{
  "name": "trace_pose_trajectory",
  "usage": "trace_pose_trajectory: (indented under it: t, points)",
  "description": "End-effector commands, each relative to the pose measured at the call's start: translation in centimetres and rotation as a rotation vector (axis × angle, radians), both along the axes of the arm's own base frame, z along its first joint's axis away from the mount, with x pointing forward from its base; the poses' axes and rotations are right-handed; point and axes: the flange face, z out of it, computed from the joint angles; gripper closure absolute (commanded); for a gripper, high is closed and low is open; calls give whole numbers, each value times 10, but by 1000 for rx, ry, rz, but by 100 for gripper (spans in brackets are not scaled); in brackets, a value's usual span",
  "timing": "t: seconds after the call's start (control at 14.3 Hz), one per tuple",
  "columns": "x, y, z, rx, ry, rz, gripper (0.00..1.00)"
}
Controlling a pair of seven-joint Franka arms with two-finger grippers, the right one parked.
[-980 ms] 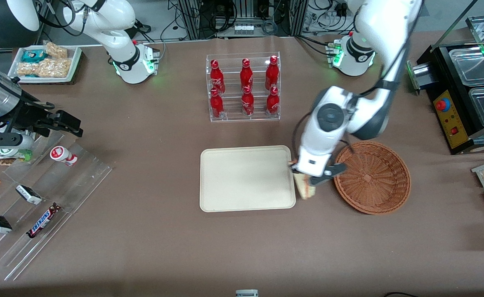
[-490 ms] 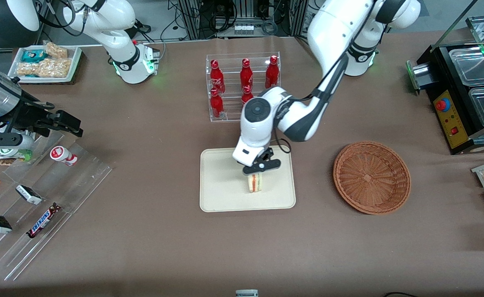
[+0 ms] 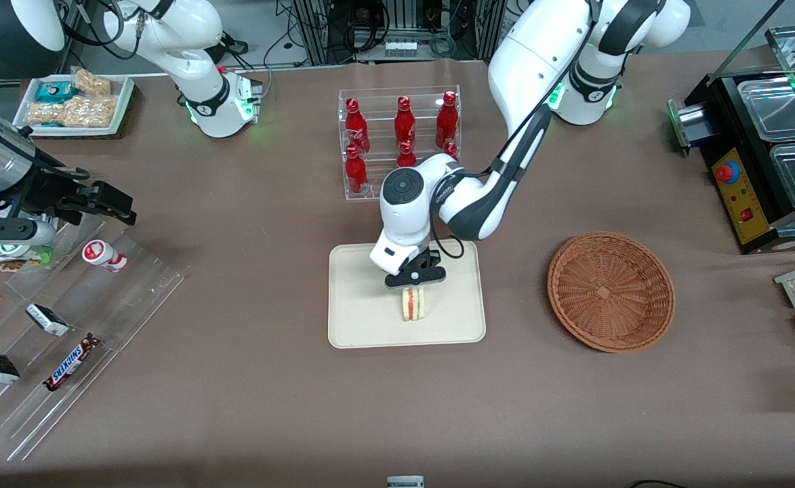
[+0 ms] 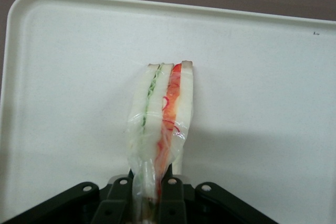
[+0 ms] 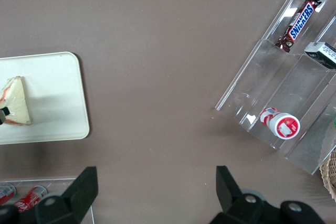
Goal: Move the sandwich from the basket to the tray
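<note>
Starting nearest the front camera, bare brown cloth ran up to the tray (image 3: 343,325), whose cream floor lay open toward its near rim. On or just over that floor, a little nearer the camera than the tray's middle, stood the sandwich (image 3: 413,303), set on edge with its cut face upward so the green and red layers showed as stripes. Whether its lower edge already touched the tray could not be told from these views.

Directly above it, the gripper (image 3: 415,285) was closed on the sandwich, pinching the clear wrapping and the bread's top end between narrow-set fingers (image 4: 171,198). Holding it by that thin end probably kept the soft wedge from being crushed, and let it hang straight so it could be lowered flat-edged onto the tray. In the wrist view the sandwich (image 4: 161,114) hung well inside the tray's rim (image 4: 16,77), so a release here looked safe; the likely risk was that the upright wedge would topple onto its side once let go.

Off toward the working arm's end of the table, well apart from the tray, the basket (image 3: 610,291) sat with nothing in it, which suggested the carry was nearly finished and only the release remained. Farther from the camera stood a clear rack of red bottles (image 3: 400,139), partly hidden by the arm.
</note>
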Motion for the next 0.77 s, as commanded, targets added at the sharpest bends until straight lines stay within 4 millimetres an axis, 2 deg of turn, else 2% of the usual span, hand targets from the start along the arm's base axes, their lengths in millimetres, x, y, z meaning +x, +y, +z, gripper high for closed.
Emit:
trace_pose_trajectory:
  t: [0.0, 0.21, 0.35, 0.49, 0.56, 0.7]
  points:
    - [8, -3, 32, -21, -50, 15, 0]
    - [18, 15, 92, -1, -60, 34, 0]
    - [33, 43, 147, -26, -83, 62, 0]
    - [34, 63, 178, -4, -49, 87, 0]
    - [43, 85, 196, -14, -22, 91, 0]
    - [41, 106, 224, -33, 32, 63, 0]
